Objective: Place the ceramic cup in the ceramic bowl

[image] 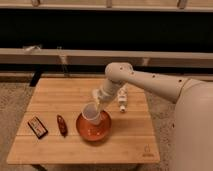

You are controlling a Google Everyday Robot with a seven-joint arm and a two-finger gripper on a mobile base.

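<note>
The white ceramic cup [91, 113] is tilted, held over the left inner part of the orange-red ceramic bowl [95, 129], which sits at the front middle of the wooden table [55, 100]. My gripper [97, 102] is at the cup's upper right rim, shut on it, at the end of the white arm [145, 80] that reaches in from the right. I cannot tell whether the cup's base touches the bowl.
A small dark red oblong item [61, 125] and a dark flat packet [37, 126] lie left of the bowl. A small white bottle-like item [122, 99] lies right of the gripper. A railing and dark wall stand behind the table.
</note>
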